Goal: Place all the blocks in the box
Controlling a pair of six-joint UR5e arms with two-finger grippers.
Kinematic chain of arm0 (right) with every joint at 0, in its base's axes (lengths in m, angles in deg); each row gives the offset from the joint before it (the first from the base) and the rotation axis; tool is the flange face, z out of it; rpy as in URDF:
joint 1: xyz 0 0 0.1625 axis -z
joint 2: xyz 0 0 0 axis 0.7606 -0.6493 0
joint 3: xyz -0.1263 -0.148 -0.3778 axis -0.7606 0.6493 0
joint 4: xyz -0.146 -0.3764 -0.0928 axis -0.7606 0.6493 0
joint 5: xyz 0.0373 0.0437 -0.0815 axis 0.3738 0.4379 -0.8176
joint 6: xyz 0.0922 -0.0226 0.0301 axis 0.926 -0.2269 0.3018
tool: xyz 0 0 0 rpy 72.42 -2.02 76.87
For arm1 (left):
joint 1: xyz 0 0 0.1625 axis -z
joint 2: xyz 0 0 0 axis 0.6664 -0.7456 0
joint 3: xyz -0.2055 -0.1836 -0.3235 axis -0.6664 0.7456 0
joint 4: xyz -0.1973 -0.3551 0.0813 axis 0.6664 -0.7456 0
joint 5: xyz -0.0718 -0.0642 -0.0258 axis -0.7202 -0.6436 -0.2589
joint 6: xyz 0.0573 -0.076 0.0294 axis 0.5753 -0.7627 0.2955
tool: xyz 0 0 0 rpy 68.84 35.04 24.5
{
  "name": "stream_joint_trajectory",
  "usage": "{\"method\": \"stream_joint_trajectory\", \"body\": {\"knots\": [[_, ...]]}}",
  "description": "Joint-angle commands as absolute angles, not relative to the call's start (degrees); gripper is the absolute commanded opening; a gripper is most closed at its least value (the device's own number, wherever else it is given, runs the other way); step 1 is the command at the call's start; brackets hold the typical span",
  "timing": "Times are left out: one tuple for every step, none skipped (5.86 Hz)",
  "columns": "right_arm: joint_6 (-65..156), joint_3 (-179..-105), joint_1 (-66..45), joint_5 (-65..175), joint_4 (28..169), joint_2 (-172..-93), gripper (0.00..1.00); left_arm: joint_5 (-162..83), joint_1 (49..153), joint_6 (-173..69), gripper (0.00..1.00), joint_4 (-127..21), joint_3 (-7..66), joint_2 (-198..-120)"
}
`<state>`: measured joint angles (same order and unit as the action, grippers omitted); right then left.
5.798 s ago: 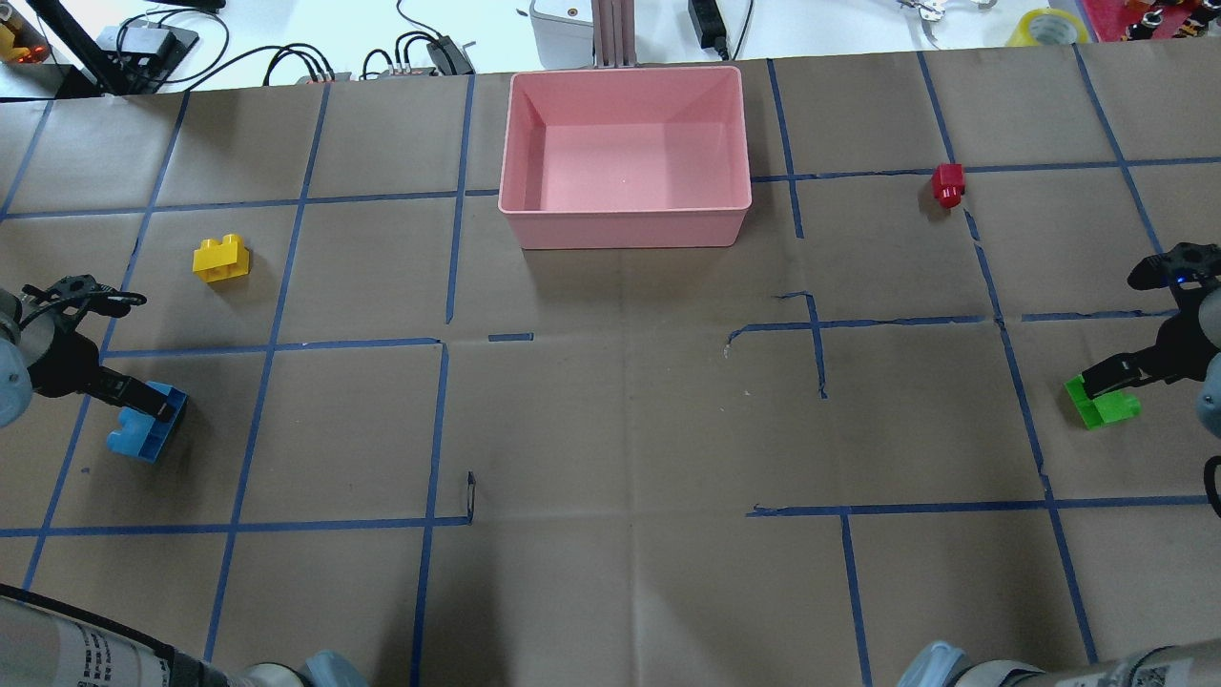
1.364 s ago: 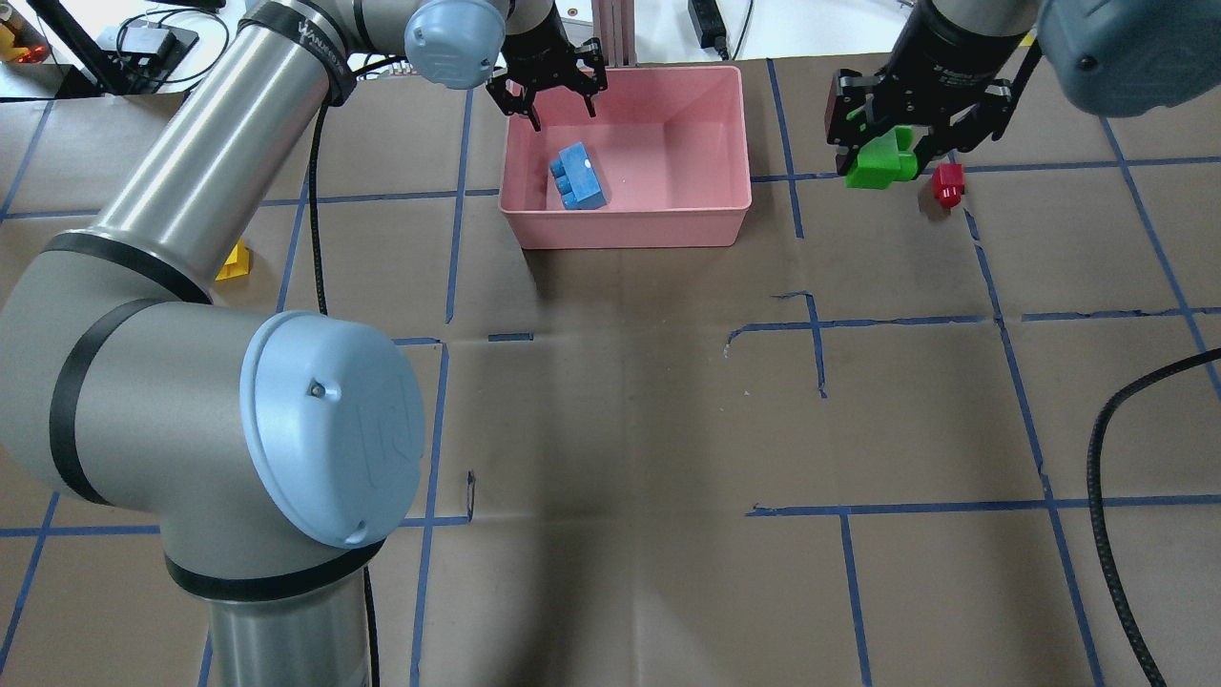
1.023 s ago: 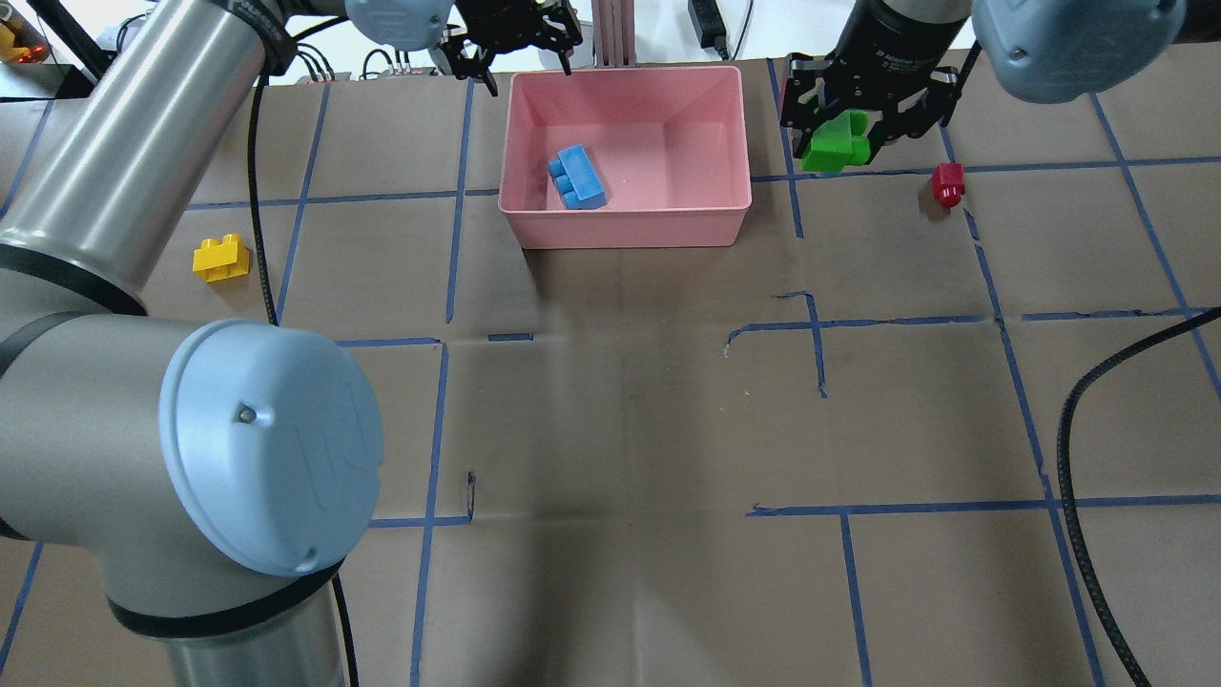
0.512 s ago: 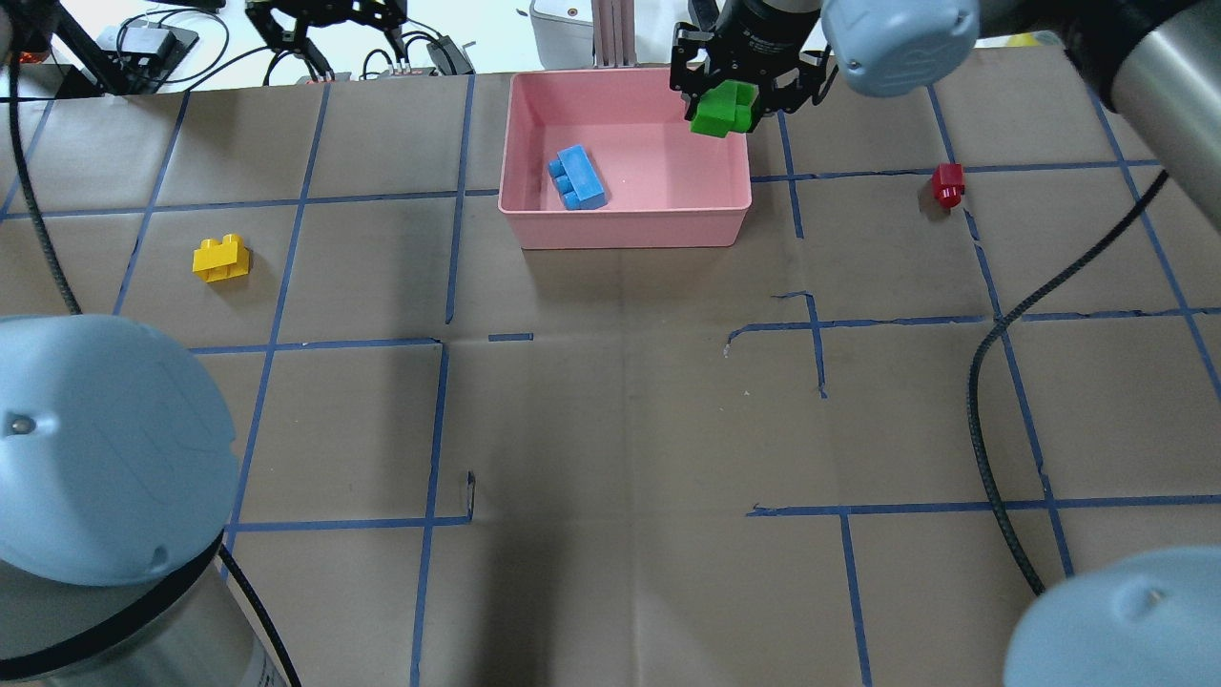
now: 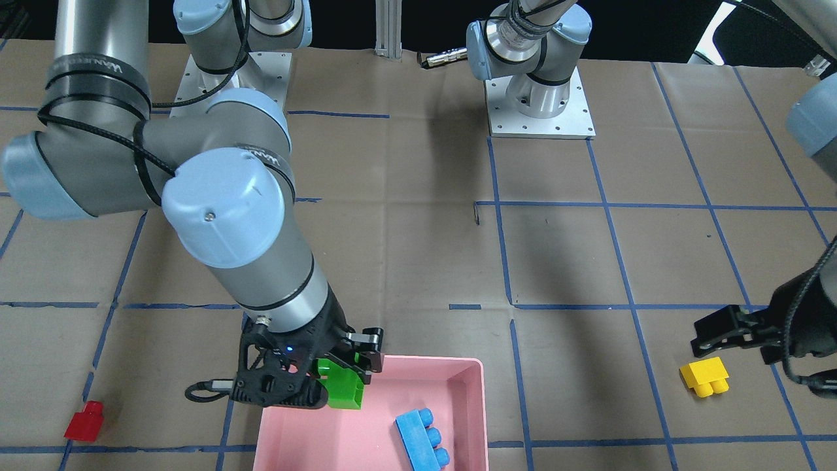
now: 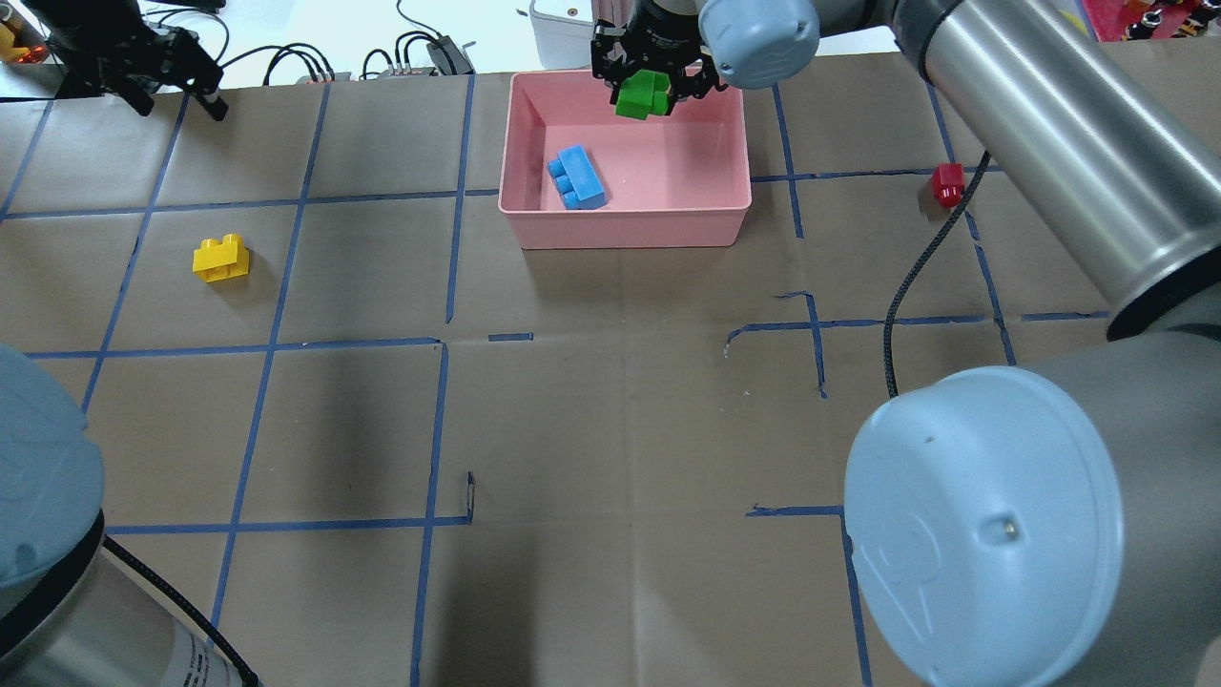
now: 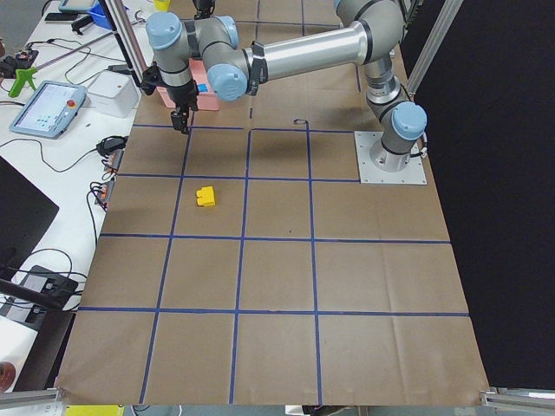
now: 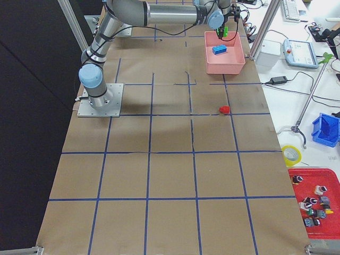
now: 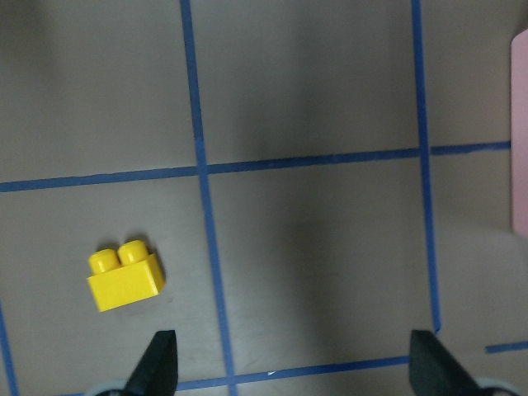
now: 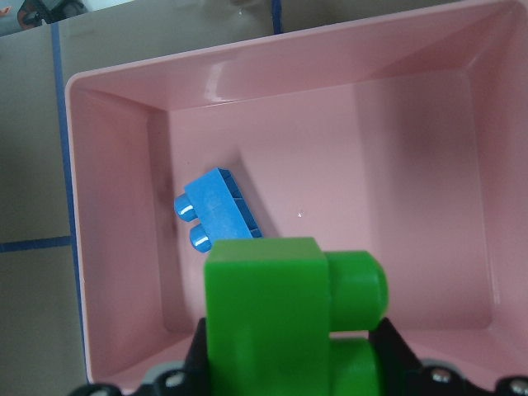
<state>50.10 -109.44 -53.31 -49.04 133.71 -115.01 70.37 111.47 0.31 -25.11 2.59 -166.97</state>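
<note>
Opposite overhead and front views, box (image 6: pixel 630 229) in both

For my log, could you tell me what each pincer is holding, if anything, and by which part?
The right pincer holds the green brick by two opposite sides, over the pink box. The left pincer is open and holds nothing.
</note>
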Motion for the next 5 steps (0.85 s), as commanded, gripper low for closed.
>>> {"method": "stream_joint_trajectory", "body": {"knots": [[49.2,-108.0,-53.3,-49.1,138.4,-111.9,0.56,71.6,109.6,22.8,1.00,-24.9,4.8,-166.5],[45.9,-107.9,-53.1,-49.4,140.3,-110.9,0.85,71.0,106.8,35.7,1.00,-24.9,6.3,-166.6],[44.8,-108.0,-53.1,-49.9,142.9,-110.7,0.96,70.6,103.5,50.8,1.00,-24.5,9.4,-166.6],[44.8,-108.2,-53.0,-50.0,143.1,-110.7,0.99,70.9,102.4,60.6,1.00,-24.2,10.3,-167.3],[44.3,-109.1,-52.8,-50.6,142.8,-111.8,0.99,71.2,102.5,62.4,1.00,-22.2,10.4,-168.6]]}}
